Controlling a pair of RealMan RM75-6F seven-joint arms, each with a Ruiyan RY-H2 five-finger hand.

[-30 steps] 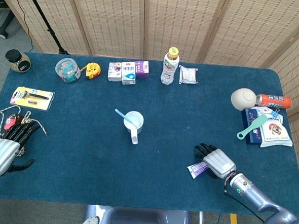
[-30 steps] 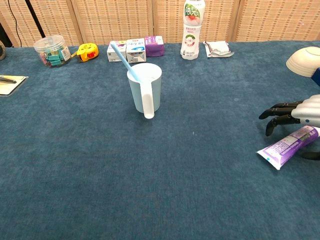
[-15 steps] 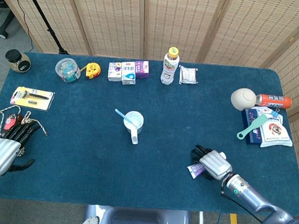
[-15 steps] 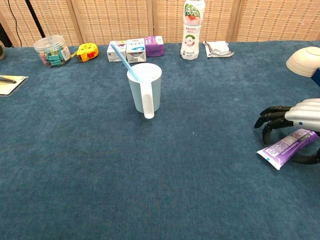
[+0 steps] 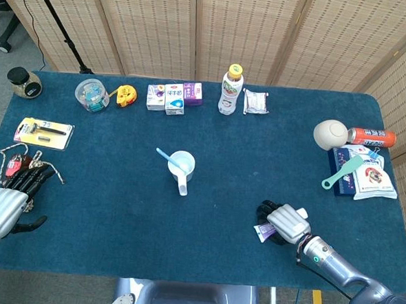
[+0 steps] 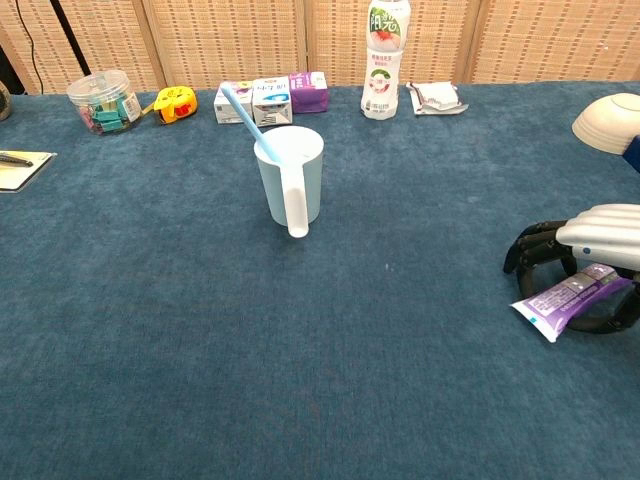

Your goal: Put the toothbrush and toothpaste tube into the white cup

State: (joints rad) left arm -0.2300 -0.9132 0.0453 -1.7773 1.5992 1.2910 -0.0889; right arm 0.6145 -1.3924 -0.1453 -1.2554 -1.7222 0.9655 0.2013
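The white cup (image 5: 181, 164) (image 6: 290, 175) stands upright mid-table, handle toward me, with the light blue toothbrush (image 5: 165, 156) (image 6: 240, 105) leaning out of it to the left. A purple and white toothpaste tube (image 5: 263, 231) (image 6: 560, 303) lies on the cloth near the front right. My right hand (image 5: 286, 222) (image 6: 590, 245) sits over the tube's far end, fingers curled down across it and thumb hooked beneath, gripping it. At the front left edge my left hand (image 5: 11, 195) hovers open, fingers stretched out, holding nothing; the chest view does not show it.
Along the back stand a drink bottle (image 5: 230, 89), small boxes (image 5: 173, 96), a clip jar (image 5: 92, 94) and a yellow tape measure (image 5: 126, 94). A razor pack (image 5: 44, 132) lies left. A bowl (image 5: 329, 133), can (image 5: 371, 137) and packets (image 5: 363, 174) crowd the right edge.
My right hand slid a little left and lowered over the tube, and its fingers curled from stretched out to wrapped around it. Left hand, cup and toothbrush stayed put.
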